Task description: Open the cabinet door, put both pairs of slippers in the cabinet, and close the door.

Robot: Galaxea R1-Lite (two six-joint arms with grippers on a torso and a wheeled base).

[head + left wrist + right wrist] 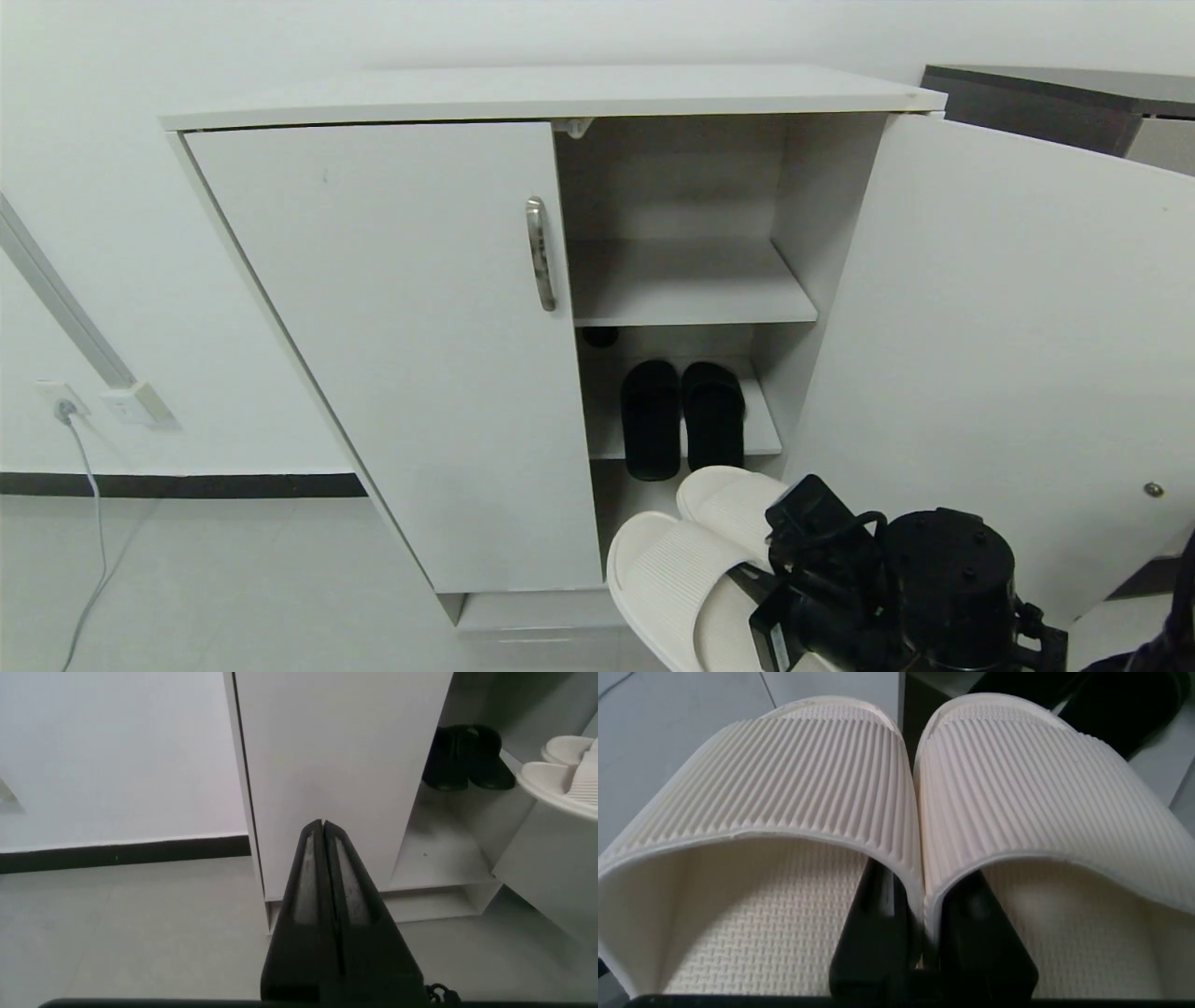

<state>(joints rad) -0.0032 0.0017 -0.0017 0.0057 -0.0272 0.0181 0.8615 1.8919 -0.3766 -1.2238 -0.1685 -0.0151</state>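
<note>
Low right in frame, my right claw (752,583) clamps the white slippers (667,569) by their touching inner walls, probably so both enter the cabinet (551,93) together.

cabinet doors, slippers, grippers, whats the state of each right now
left door, shut
right door, swung wide open
black slippers, side by side on a shelf inside
white slippers, held together in the right gripper, not yet shelved
right gripper, shut on white slippers
left gripper, shut, empty
</note>
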